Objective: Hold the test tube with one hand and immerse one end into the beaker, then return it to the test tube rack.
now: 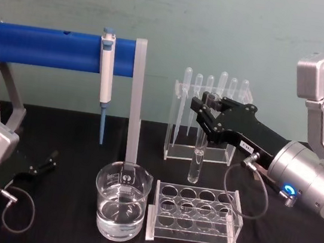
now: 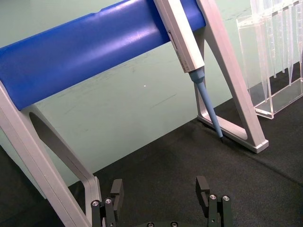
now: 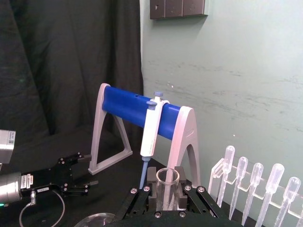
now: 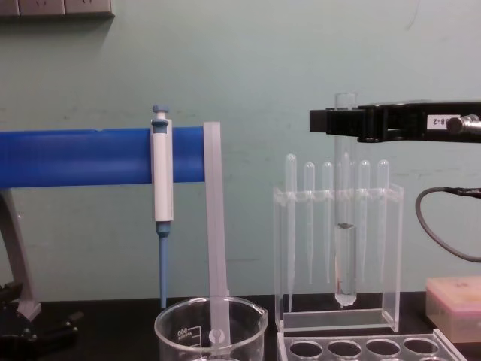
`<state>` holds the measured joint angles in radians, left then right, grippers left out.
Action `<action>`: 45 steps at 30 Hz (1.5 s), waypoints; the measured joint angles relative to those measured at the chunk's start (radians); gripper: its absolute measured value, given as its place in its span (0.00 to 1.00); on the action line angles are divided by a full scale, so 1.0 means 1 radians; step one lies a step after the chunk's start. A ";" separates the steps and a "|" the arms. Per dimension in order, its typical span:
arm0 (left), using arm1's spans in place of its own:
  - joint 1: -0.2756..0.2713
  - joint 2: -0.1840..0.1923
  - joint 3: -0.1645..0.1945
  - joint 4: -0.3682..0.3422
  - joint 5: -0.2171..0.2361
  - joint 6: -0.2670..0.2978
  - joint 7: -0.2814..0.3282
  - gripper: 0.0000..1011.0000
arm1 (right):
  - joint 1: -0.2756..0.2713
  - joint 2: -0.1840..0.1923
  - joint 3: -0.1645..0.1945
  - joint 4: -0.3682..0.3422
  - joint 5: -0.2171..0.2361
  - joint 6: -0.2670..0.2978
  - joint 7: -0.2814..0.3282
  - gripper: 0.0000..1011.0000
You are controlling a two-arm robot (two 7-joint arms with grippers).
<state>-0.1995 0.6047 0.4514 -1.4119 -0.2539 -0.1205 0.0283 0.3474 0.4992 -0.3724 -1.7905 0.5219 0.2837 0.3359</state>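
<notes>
Shining softly and evenly from above; casting hardly any shadows on the black desk (image 1: 58,131); glinting faintly off the blue bar (image 2: 94,52) and the beaker (image 1: 120,203).

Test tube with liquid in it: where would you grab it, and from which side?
Below the open rim, from the robot's right and level, as the right gripper does. The test tube hangs upright with liquid in its lower part, so a high side grip leaves the rounded end free for the beaker or test tube rack.

Black-clothed table (image 1: 56,227), 1 beaker (image 1: 120,206), clear tube rack (image 1: 194,216), pipette holder (image 1: 177,123), blue-barred stand (image 1: 45,48), perhaps a pinkish box (image 4: 455,304)
</notes>
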 joint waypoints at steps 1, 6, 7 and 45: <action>0.000 0.000 0.000 0.000 0.000 0.000 0.000 0.99 | 0.000 0.000 0.000 0.000 0.000 0.001 0.000 0.22; 0.000 0.000 0.000 0.000 0.000 0.000 0.000 0.99 | 0.000 -0.001 0.000 0.001 0.000 0.002 0.001 0.22; 0.000 0.000 0.000 0.000 0.000 0.000 0.000 0.99 | 0.001 -0.001 0.000 0.001 0.000 0.002 0.001 0.22; 0.000 0.000 0.000 0.000 0.000 0.000 0.000 0.99 | 0.117 -0.070 -0.122 -0.003 0.036 0.040 0.026 0.22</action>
<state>-0.1995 0.6047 0.4514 -1.4120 -0.2539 -0.1205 0.0283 0.4641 0.4289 -0.4944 -1.7931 0.5583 0.3236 0.3621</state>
